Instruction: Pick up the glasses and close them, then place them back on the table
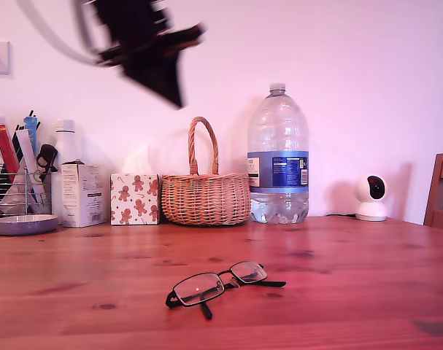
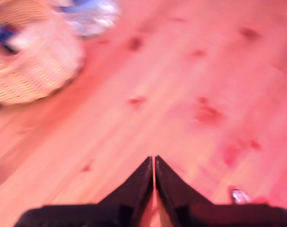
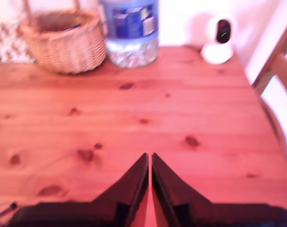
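Note:
The glasses lie on the table near its front edge in the exterior view. They have a thin black frame and clear lenses. One temple points to that view's right and one toward the front. No gripper touches them. My first gripper is shut and empty above bare wood, and its view is motion-blurred. My second gripper is also shut and empty, hovering over the table and facing the back wall. A blurred dark arm hangs high at the exterior view's upper left.
Along the back wall stand a wicker basket, a large water bottle, a gingerbread-print box, a white carton, a utensil rack and a small white camera. A wooden chair stands at the exterior view's right edge.

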`<state>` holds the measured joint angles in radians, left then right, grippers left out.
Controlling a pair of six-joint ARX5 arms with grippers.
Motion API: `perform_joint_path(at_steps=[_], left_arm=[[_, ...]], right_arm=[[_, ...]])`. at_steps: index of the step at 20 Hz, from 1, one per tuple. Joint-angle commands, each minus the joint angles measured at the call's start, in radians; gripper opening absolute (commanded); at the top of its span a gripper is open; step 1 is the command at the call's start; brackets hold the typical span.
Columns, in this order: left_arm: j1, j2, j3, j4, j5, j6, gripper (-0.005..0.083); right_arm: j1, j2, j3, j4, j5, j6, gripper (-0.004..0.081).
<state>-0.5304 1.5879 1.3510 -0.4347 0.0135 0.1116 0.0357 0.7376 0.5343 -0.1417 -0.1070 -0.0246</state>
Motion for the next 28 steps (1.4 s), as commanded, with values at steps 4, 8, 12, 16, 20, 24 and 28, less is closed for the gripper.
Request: perform_joint_path(at_steps=[4, 8, 12, 16, 20, 24, 28], left_arm=[[0.039, -0.28, -0.356, 0.318, -0.059, -0.015, -0.0019], [0.075, -0.501, -0.62, 0.525, -0.105, -0.055, -0.0019], [0.151, -0.671, -0.849, 0.642, -0.127, -0.077, -0.0019], [0.302, -0.785, -0.999, 0.698, 0.008, -0.118, -0.002], [0.376, -0.86, -1.092, 0.695, 0.069, -0.165, -0.002], [0.366, -0.969, -1.143, 0.62, 0.088, -0.173, -0.002], [0.36, -1.124, -1.156, 0.506, 0.087, -0.175, -0.002]], right_arm=[[-0.014, 0.003, -0.019, 0.065, -0.017, -0.011, -0.0012], [-0.009, 0.003, -0.061, 0.127, -0.01, -0.029, -0.0012], [-0.008, -0.022, -0.166, 0.279, -0.015, -0.015, -0.0012], [0.032, -0.066, -0.257, 0.323, -0.024, -0.002, -0.0012], [0.088, -0.102, -0.347, 0.332, 0.01, 0.002, -0.0012], [0.127, -0.159, -0.411, 0.338, 0.04, -0.005, -0.0012], [0.159, -0.228, -0.415, 0.331, 0.04, -0.011, -0.0012]])
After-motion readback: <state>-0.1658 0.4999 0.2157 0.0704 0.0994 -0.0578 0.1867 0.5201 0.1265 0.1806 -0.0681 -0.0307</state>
